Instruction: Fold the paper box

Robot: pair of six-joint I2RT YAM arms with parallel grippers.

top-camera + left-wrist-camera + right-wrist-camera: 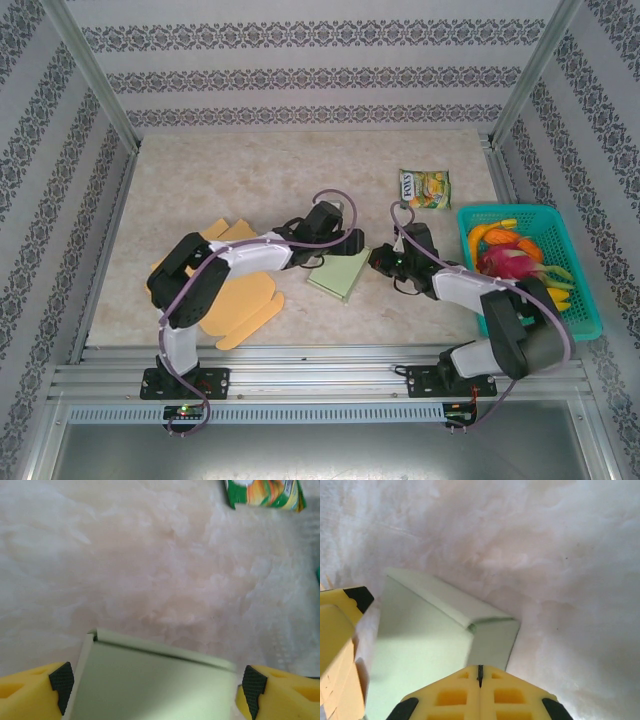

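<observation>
Pale green paper box (340,272) sits mid table (250,170), partly hidden under the left gripper (155,680), which is spread wide around it. Right gripper (480,672) is clenched tight at its corner. Snack bag (425,188) reads "FOX'S".

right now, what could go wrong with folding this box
1. The left hand is open on either side of the paper box without gripping it, so the box may slide across the table if pushed.
2. The shut right hand sits at the folded corner; pressing there could crush that flap.
3. Both hands crowd the same box and might bump.
</observation>
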